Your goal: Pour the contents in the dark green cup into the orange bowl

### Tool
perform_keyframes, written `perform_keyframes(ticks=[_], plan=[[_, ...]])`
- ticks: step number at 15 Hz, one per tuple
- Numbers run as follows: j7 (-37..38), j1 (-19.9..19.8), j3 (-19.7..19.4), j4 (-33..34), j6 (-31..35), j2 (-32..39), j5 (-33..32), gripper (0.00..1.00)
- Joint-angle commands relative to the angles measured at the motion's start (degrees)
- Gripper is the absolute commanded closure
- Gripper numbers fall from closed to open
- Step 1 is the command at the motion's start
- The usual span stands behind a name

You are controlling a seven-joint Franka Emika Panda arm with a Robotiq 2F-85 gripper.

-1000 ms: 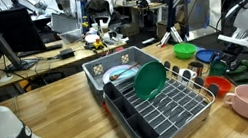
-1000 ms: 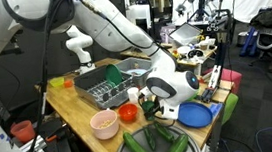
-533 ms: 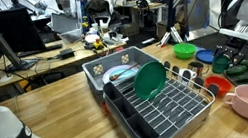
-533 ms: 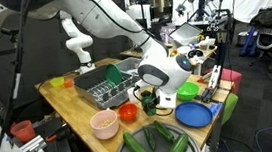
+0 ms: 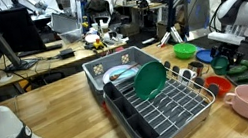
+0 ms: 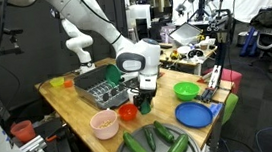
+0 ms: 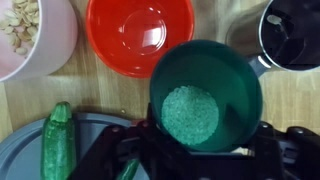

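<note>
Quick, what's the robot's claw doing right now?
Claw: partly open, holding the small round dark green plastic cup.

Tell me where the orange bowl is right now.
In the wrist view the orange bowl sits top centre, beside the pink bowl at the frame's left, with the dark green cup just below and right of it.

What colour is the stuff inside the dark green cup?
Pale green grains, lighter than the cup itself; clearest in the wrist view.
</note>
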Motion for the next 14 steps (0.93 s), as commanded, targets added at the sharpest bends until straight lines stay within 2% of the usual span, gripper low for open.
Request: perform_keyframes(ticks=[1, 8, 13, 14], plan=[[9.44, 2.85, -1.25, -5.87, 3.79, -4.1, -8.62, 0.55], [20.42, 3.55, -1.29, -12.45, 5.87, -11.33, -21.18, 0.55], [29.07, 4.49, -0.87, -12.4, 3.33, -12.39, -29.34, 0.55], [27.15, 2.71, 0.52, -11.7, 4.0, -11.59, -27.97, 0.55]])
